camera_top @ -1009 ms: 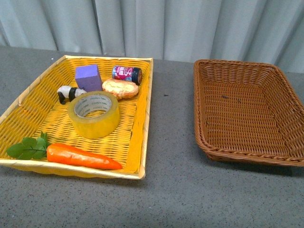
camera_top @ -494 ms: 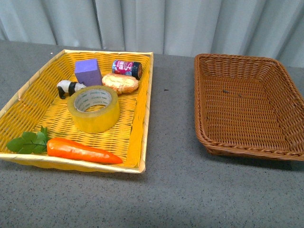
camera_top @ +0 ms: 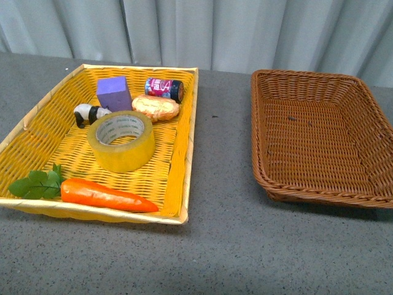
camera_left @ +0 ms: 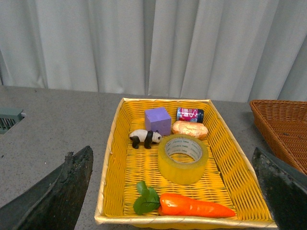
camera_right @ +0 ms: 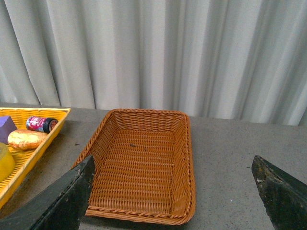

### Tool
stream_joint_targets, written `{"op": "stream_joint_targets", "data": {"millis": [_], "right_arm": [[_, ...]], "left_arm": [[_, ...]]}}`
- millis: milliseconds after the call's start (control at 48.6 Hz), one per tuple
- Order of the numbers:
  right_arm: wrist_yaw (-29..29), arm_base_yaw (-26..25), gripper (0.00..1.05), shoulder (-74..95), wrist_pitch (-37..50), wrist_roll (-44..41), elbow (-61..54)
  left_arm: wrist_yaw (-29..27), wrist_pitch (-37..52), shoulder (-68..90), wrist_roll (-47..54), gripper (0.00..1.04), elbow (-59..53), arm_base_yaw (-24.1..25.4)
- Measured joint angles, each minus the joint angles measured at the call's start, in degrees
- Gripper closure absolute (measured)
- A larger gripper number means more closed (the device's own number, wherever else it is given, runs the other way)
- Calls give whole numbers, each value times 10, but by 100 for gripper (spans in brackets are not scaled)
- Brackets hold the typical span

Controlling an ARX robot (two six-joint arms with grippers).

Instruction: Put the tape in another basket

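The tape [camera_top: 121, 143], a wide yellowish roll with a white printed core, lies flat in the middle of the bright yellow basket [camera_top: 184, 153]; it also shows in the left wrist view [camera_left: 183, 158]. The brown wicker basket [camera_top: 264, 153] stands to the right, with nothing in it, and shows in the right wrist view [camera_right: 184, 191]. Neither gripper shows in the front view. My left gripper [camera_left: 175, 191] is open, high and back from the yellow basket. My right gripper [camera_right: 175, 191] is open, high and back from the brown basket.
The yellow basket also holds a carrot [camera_top: 104, 195] with green leaves at its near edge, a purple block [camera_top: 114, 93], a toy panda [camera_top: 89, 114], a bread roll [camera_top: 155, 108] and a small can [camera_top: 164, 88]. Grey table [camera_top: 221, 246]; curtain behind.
The front view shifted slightly between one second and half a second ago, then held still. No object has moved.
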Motion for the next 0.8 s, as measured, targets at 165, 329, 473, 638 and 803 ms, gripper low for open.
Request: {"op": "stream_joint_targets", "data": {"millis": [165,329,473,638,803], "right_arm": [[0,0,9,0,0,0,0],[0,0,9,0,0,0,0],[0,0,9,0,0,0,0],[0,0,9,0,0,0,0],[0,0,9,0,0,0,0]], "left_arm": [[0,0,0,0,7,0,0],[0,0,0,0,7,0,0],[0,0,0,0,7,0,0],[0,0,0,0,7,0,0],[0,0,0,0,7,0,0]]}}
